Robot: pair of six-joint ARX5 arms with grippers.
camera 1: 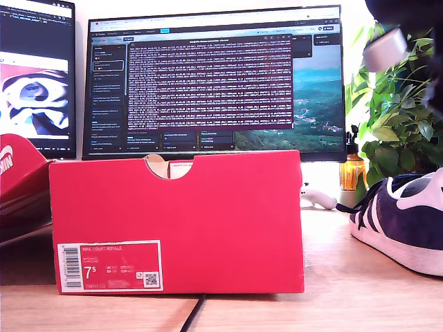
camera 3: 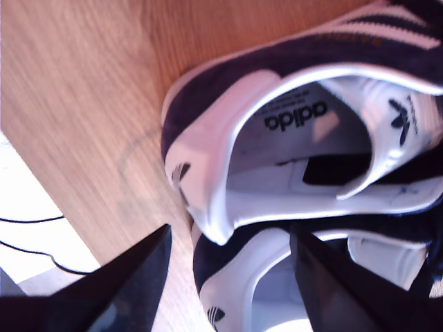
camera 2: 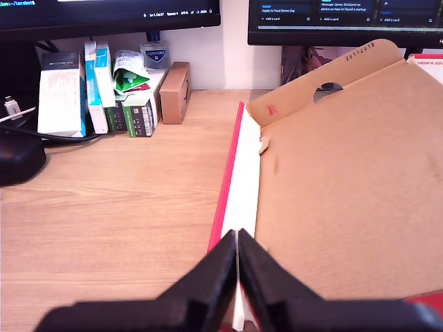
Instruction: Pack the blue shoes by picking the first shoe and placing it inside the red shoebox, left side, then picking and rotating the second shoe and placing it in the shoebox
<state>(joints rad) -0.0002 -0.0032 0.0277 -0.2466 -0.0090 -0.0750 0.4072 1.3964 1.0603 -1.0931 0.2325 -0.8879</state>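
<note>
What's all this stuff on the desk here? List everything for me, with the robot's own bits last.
red shoebox: one, bright red, desk centre in the exterior view, open and empty
blue shoes: two, navy and white, side by side on the desk
red lid: one, exterior view's left edge
monitors: two, lit, behind the box
plant: one, green, exterior view's right
small cartons: several, mixed colours, against the wall
desk: one, light wood
my first gripper: black, shut, over the box's edge
my second gripper: black, open, above the shoes' heels
</note>
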